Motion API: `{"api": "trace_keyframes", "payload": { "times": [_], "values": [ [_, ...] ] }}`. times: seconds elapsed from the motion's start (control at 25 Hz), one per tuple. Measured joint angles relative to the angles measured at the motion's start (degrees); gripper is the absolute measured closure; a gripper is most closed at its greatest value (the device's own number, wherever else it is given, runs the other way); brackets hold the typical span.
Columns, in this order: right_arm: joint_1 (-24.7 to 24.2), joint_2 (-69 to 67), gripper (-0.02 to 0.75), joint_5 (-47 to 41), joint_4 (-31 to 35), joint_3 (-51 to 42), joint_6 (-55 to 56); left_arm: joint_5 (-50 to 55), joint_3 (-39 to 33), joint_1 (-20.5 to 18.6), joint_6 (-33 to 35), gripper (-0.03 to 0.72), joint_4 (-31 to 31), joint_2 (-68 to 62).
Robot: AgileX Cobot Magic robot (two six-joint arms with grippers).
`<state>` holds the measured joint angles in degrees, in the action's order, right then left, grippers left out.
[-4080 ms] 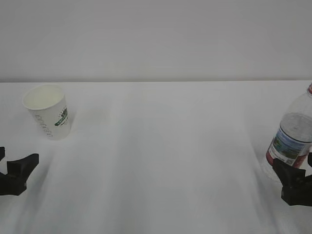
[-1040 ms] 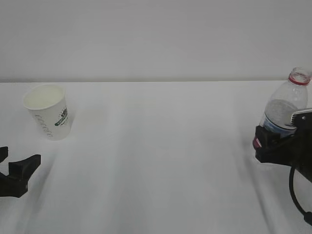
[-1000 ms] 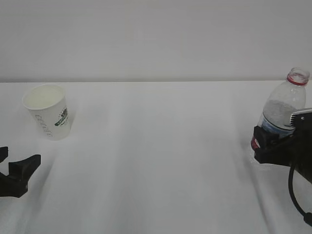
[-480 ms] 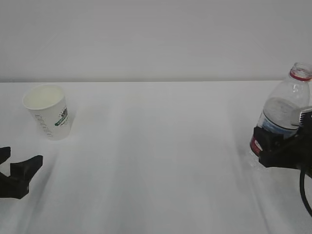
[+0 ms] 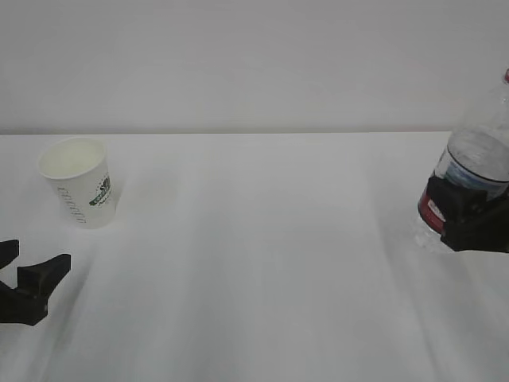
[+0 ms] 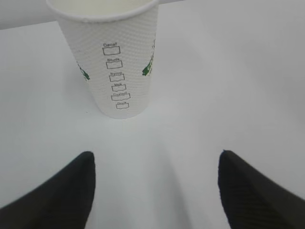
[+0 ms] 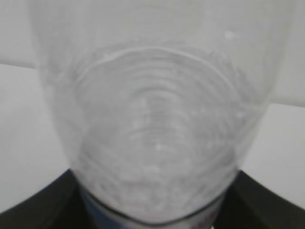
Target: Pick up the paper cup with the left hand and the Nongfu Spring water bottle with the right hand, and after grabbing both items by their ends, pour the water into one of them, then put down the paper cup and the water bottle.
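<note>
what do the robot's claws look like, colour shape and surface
Both claws are matte black. The left claw shows two blunt, wedge-shaped fingers with a fine woven, carbon-fibre-like texture in the left wrist view. The right claw is the same black, blocky and angular in the exterior view; the right wrist view shows only dark finger edges at the bottom corners. No cables or markings are visible now.

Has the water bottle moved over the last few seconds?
Yes. The Nongfu Spring water bottle, clamped in the right tool, has risen against the table's far edge; its neck is now cut off by the frame.
</note>
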<state>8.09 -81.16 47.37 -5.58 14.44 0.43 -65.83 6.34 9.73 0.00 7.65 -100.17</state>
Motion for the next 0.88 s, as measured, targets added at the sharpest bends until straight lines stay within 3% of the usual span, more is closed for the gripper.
{"api": "trace_keyframes", "payload": {
  "times": [0.16,0.36,0.88],
  "values": [
    [0.0,3.9,0.264,-5.5,0.0,0.7,0.2,0.0,0.0,0.0,-0.4,0.132,0.0,0.0],
    [0.0,4.5,0.264,-6.8,0.0,1.4,0.2,0.0,0.0,0.0,-6.3,0.140,-0.1,-0.1],
    [0.0,4.5,0.265,-9.2,-1.5,1.4,1.0,-0.1,6.6,0.0,-6.1,0.139,-2.3,-4.7]
  ]
}}
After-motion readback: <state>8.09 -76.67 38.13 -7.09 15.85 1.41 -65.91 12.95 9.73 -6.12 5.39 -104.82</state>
